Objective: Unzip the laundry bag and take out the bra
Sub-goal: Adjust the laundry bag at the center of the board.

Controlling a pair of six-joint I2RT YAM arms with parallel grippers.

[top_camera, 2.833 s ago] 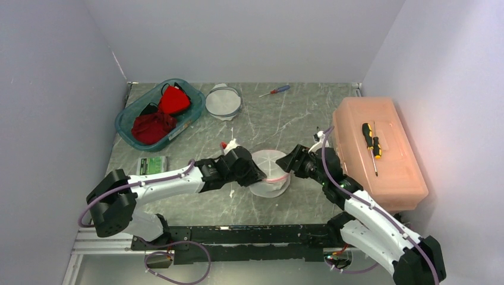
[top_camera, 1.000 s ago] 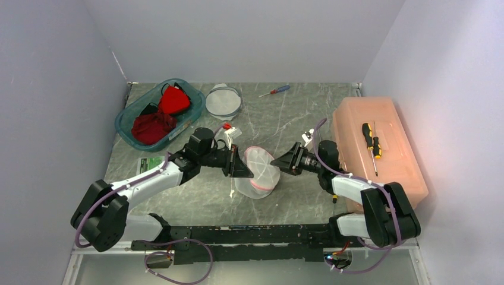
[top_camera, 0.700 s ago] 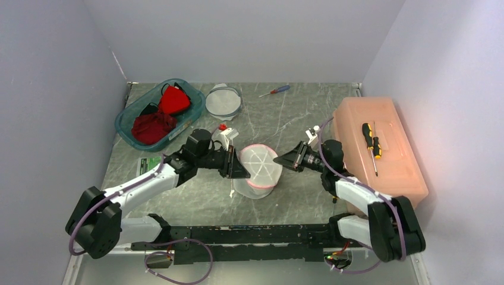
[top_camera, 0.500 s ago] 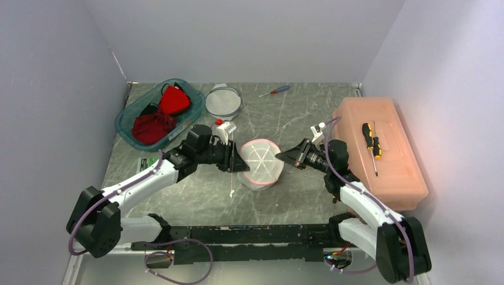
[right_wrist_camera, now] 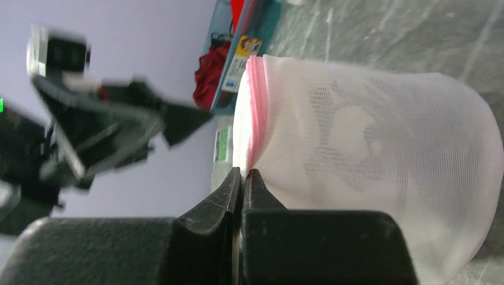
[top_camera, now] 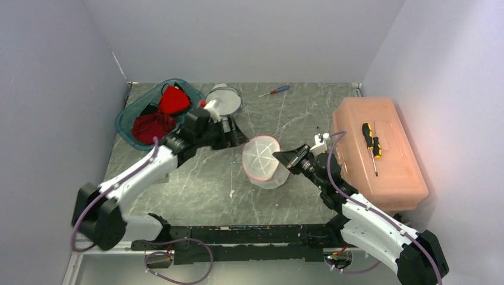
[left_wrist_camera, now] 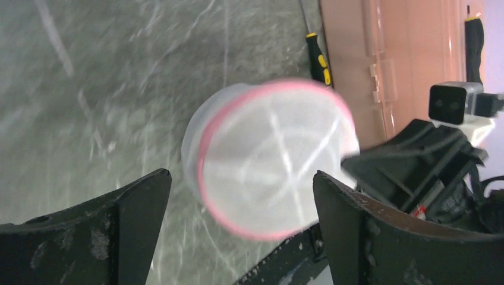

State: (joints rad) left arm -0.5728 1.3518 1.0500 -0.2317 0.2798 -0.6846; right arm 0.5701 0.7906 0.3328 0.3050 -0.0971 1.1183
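Note:
The laundry bag (top_camera: 260, 161) is a white mesh drum with a pink zipper rim, upright and a little tilted at the table's middle. My right gripper (top_camera: 280, 158) is shut on that pink rim (right_wrist_camera: 255, 113), its jaws (right_wrist_camera: 243, 173) pressed together over the seam. The bra is hidden inside; only a dim shape (right_wrist_camera: 350, 139) shows through the mesh. My left gripper (top_camera: 238, 138) is wide open and stands apart from the bag, up and to its left. In the left wrist view the bag (left_wrist_camera: 273, 163) lies beyond the spread fingers (left_wrist_camera: 136, 219), untouched.
A teal bin (top_camera: 128, 122) with red garments sits at the back left, next to a second round mesh bag (top_camera: 224, 101). A small screwdriver (top_camera: 274, 91) lies at the back. The orange toolbox (top_camera: 386, 172) on the right carries a yellow-black screwdriver (top_camera: 372, 140).
My left gripper opened, let go of the bag and pulled back toward the bin. My right gripper closed on the zipper rim and now holds the bag alone.

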